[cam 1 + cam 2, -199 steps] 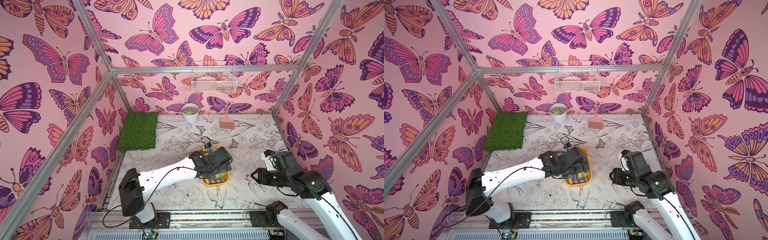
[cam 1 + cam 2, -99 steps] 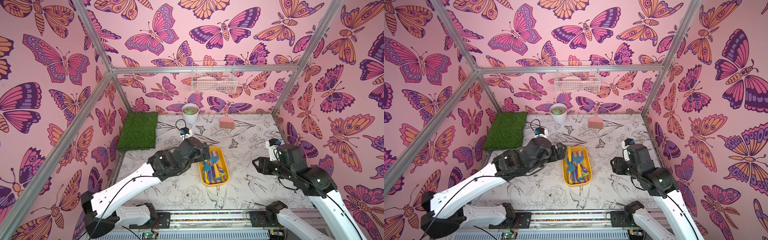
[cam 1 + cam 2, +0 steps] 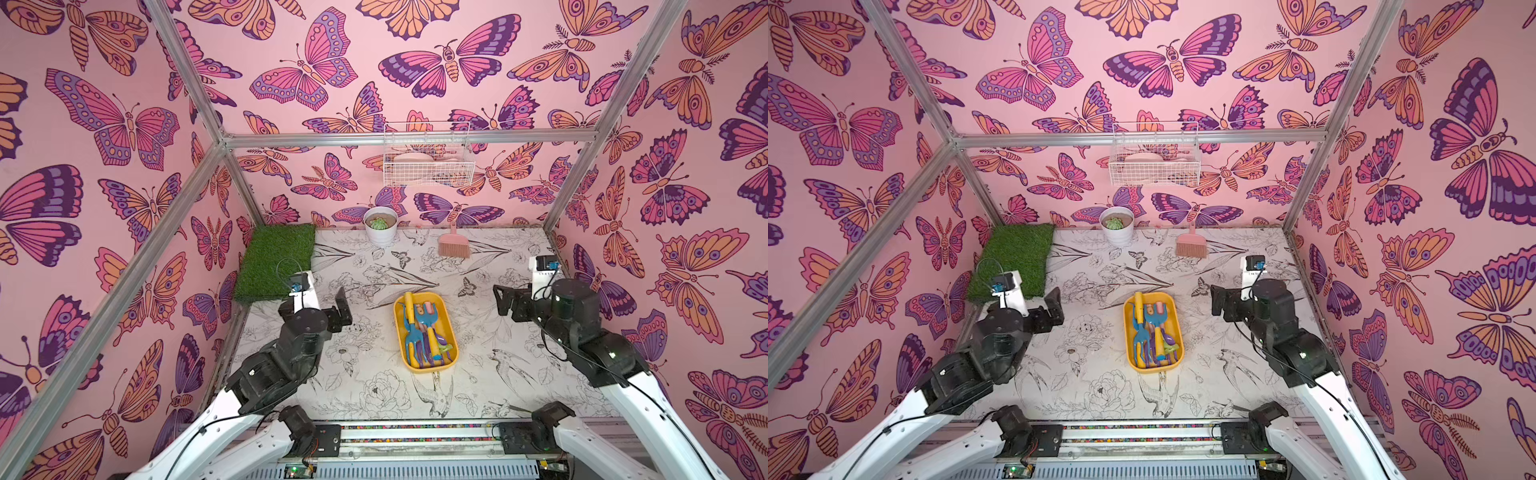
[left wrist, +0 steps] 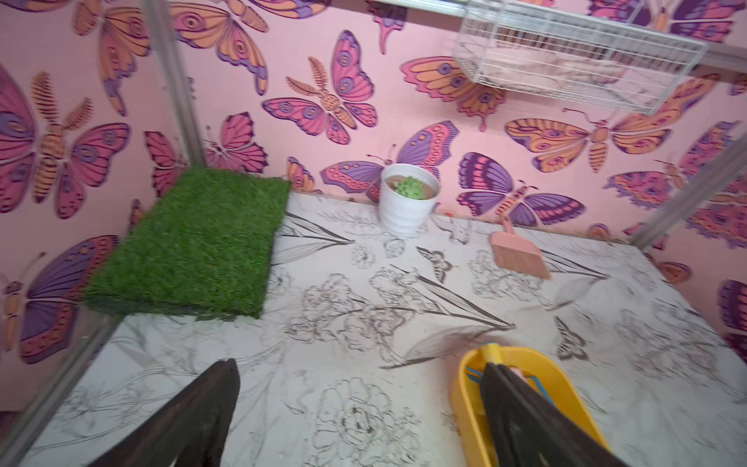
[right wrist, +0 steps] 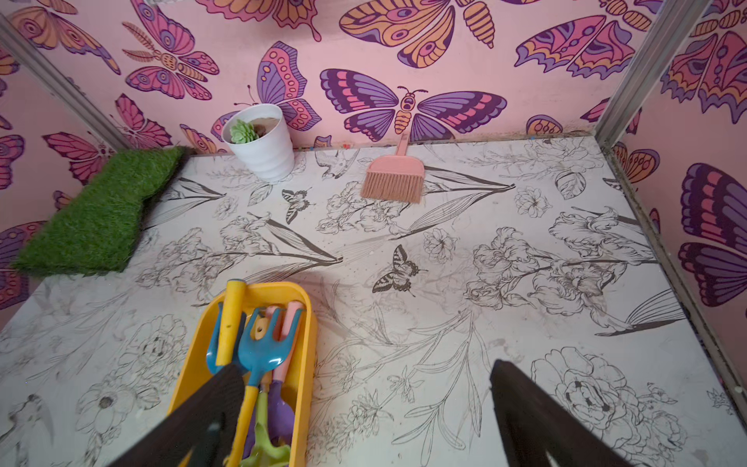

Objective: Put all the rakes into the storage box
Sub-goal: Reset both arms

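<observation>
The rake (image 5: 258,351) lies inside the storage box (image 5: 279,289) among other toy tools, mid-worktop (image 3: 374,399); the left arm (image 3: 299,332), over the box a second ago, has swung away to its own side with the left jaws spread and empty; the right jaws, half closed then, now stand wide, holding nothing; the task looks done.

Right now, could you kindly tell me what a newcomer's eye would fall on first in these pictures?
The butterfly wallpaper covering the walls grabs attention first. Next is the yellow storage box mid-table, packed with bright toy tools, flanked by the left arm's fingers and the right arm's fingers, both spread open. A green turf mat sits in the far left corner.
</observation>
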